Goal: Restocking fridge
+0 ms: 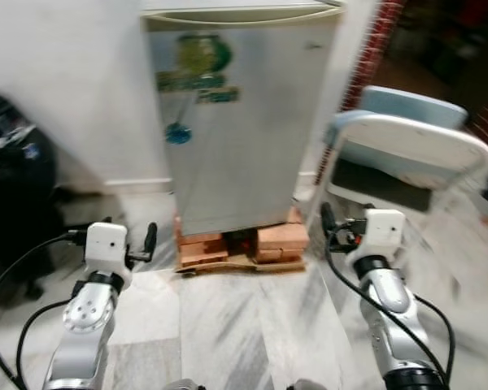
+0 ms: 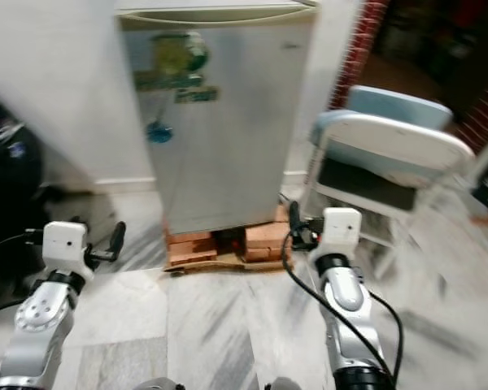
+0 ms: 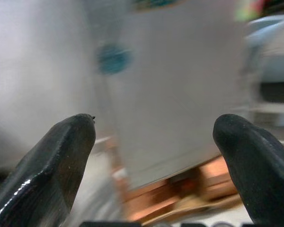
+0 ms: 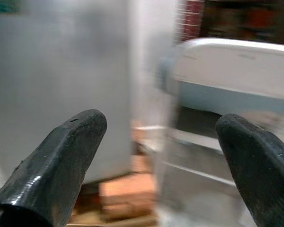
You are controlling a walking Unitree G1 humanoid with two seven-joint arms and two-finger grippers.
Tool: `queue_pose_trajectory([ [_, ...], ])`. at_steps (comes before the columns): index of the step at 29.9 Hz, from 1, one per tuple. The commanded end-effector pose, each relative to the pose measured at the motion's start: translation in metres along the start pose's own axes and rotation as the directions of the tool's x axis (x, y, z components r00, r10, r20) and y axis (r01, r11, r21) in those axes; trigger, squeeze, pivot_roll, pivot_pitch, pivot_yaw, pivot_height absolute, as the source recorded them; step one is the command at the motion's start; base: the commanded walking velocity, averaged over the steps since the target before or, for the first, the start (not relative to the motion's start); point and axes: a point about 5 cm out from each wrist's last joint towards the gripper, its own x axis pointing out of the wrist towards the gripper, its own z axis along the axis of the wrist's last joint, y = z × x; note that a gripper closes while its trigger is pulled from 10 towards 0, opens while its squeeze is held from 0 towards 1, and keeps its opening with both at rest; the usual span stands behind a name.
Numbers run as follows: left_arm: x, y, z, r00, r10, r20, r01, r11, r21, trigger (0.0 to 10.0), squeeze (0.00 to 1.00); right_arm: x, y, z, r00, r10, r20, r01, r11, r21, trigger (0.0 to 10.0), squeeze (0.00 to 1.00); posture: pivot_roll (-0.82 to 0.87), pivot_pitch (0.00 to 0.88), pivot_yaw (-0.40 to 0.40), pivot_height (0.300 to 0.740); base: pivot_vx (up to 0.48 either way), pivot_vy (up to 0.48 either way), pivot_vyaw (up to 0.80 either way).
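So the fridge [image 1: 236,122] stands straight ahead against the wall, door shut, propped up on a stack of bricks [image 1: 244,244] over a bit of board, and that's the first thing I'd worry about: any tug on the door that goes sideways could probably rock it on that base. Both arms are held out low in front. The left gripper [image 3: 156,156] has its jaws spread wide with nothing between them, and the right gripper [image 4: 161,161] is the same, wide and empty, so there's nothing in hand to restock with yet. I can't make out a door handle from here, everything's a bit smeared, so a grab at the edge could easily miss or slip. The folding chair [image 1: 407,146] sits just beside the fridge on the robot's right, near the right arm, and I'd guess the elbow or the dangling cable could snag it, or the door could bang into it, depending on which way it swings. There's also a dark bag [image 1: 12,179] off to the left to steer clear of.
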Motion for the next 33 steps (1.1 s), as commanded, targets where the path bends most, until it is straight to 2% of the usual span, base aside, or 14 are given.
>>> queue_pose_trajectory([
  [1, -0.004, 0.008, -0.006, 0.999, 0.010, -0.032, -0.009, 1.000, 0.016, 10.0, 0.00, 0.002, 0.011, 0.002, 1.000, 0.024, 0.014, -0.024, 1.000, 0.018, 10.0, 0.00, 0.05, 0.000, 0.000, 0.740, 0.000, 0.480, -0.53],
  [4, -0.002, 0.008, -0.006, 0.999, 0.008, -0.032, -0.008, 1.000, 0.015, 10.0, 0.00, 0.002, 0.012, 0.001, 1.000, 0.025, 0.013, -0.025, 1.000, 0.019, 10.0, 0.00, 0.05, 0.000, -0.001, 0.740, 0.000, 0.480, -0.51],
  [13, 0.005, 0.006, -0.002, 1.000, 0.002, -0.014, -0.002, 1.000, 0.014, 10.0, 0.00, 0.011, 0.009, 0.008, 0.999, 0.020, 0.037, -0.021, 1.000, 0.014, 10.0, 0.00, 0.06, 0.000, 0.006, 0.740, 0.000, 0.480, 0.00],
  [21, 0.005, 0.005, -0.002, 1.000, -0.007, -0.013, 0.007, 1.000, 0.011, 10.0, 0.00, 0.015, 0.010, 0.011, 0.999, 0.021, 0.047, -0.022, 1.000, 0.014, 10.0, 0.00, 0.05, 0.000, 0.006, 0.740, 0.000, 0.480, 0.00],
  [33, -0.001, -0.004, -0.007, 0.999, -0.026, -0.021, 0.026, 1.000, 0.002, 10.0, 0.00, 0.011, 0.011, 0.007, 0.999, 0.028, 0.035, -0.028, 1.000, 0.007, 10.0, 0.00, 0.05, 0.000, 0.001, 0.740, 0.000, 0.480, -0.56],
])
